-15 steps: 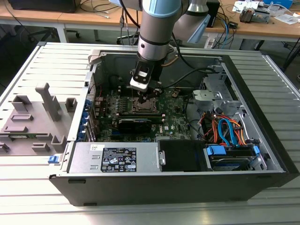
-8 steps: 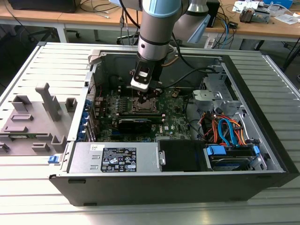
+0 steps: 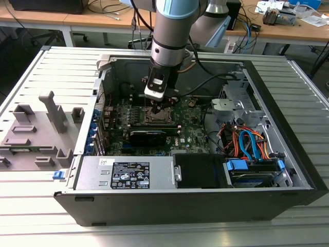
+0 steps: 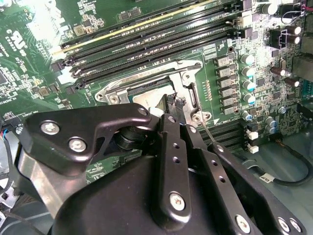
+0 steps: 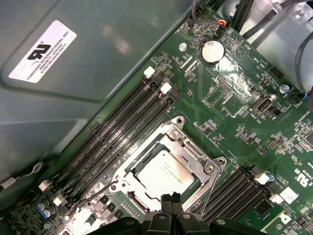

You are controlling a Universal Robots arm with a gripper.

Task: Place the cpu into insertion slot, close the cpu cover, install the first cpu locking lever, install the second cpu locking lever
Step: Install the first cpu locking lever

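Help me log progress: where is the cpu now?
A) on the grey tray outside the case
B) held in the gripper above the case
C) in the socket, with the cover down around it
C: in the first wrist view the cpu lies framed by the lowered cover, right by the gripper.

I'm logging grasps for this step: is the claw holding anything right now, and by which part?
Nothing seems held: the claw is shut with nothing visible between its tips, at the edge of the cpu cover, which lies closed over the cpu.
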